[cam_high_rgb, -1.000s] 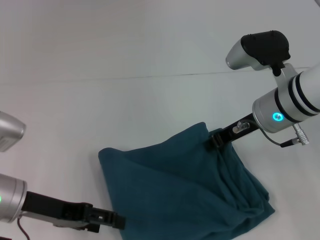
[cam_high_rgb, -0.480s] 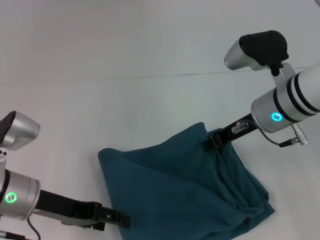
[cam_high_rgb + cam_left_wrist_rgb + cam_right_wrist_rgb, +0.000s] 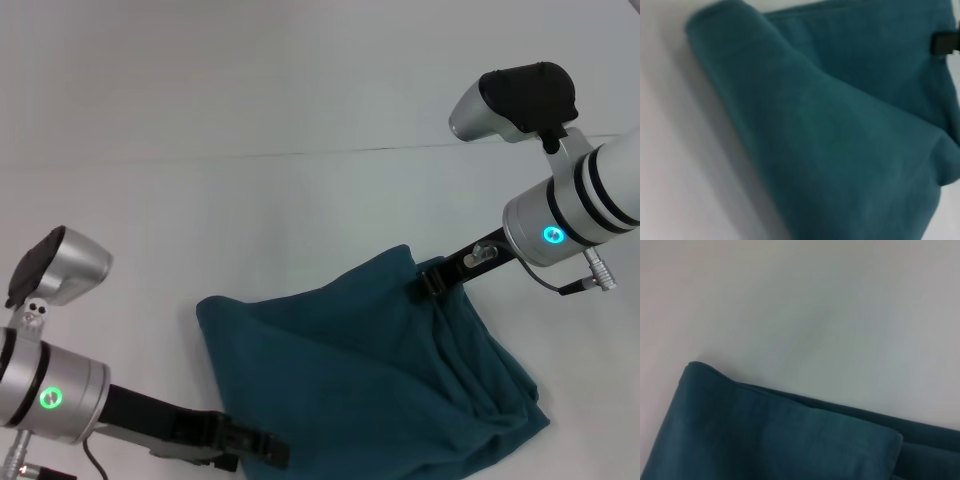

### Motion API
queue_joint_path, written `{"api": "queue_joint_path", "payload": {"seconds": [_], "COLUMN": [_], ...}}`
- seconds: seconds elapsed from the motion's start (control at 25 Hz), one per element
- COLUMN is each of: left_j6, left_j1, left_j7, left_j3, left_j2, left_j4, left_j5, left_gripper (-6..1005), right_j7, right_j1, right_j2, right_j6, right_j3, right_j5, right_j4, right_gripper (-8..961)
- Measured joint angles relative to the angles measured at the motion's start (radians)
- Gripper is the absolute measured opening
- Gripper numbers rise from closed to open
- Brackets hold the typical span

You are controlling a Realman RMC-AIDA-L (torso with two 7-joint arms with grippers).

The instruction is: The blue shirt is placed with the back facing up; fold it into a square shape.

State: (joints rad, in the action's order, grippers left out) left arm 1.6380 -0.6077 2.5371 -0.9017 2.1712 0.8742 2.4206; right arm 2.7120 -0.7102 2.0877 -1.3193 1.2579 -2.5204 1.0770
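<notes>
Teal fabric of the shirt lies bunched in loose folds on the white table, near and right of centre. Right gripper pinches its far edge. Left gripper meets its near left edge; it is open, not gripping.

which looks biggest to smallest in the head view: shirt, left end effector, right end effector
1. shirt, by far.
2. left end effector.
3. right end effector.
</notes>
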Motion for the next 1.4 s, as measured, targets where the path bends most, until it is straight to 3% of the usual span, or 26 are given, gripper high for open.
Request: {"api": "queue_joint_path", "payload": {"seconds": [0.32, 1.2, 1.32, 1.4], "left_j6": [-0.017, -0.075, -0.088, -0.097], "left_j1": [-0.009, 0.0, -0.003, -0.006], "left_j7": [0.002, -0.014, -0.013, -0.009], "left_j3": [-0.036, -0.098, -0.115, -0.126], "left_j2": [0.001, 0.001, 0.001, 0.001], "left_j4": [-0.011, -0.03, -0.035, -0.045], "left_j5": [-0.014, -0.034, -0.044, -0.044], "left_gripper": [886, 727, 511, 432], "right_j7": [0.0, -0.002, -0.011, -0.011], "right_j1": [-0.001, -0.001, -0.002, -0.002], "right_j2": [0.001, 0.001, 0.002, 0.002], "right_j6": [-0.005, 0.0, 0.0, 0.001], "right_j3": [0.003, 0.005, 0.001, 0.001], "right_j5": [0.0, 0.0, 0.0, 0.0], "right_j4": [0.002, -0.002, -0.004, -0.005], "right_gripper": [85, 85, 85, 85]}}
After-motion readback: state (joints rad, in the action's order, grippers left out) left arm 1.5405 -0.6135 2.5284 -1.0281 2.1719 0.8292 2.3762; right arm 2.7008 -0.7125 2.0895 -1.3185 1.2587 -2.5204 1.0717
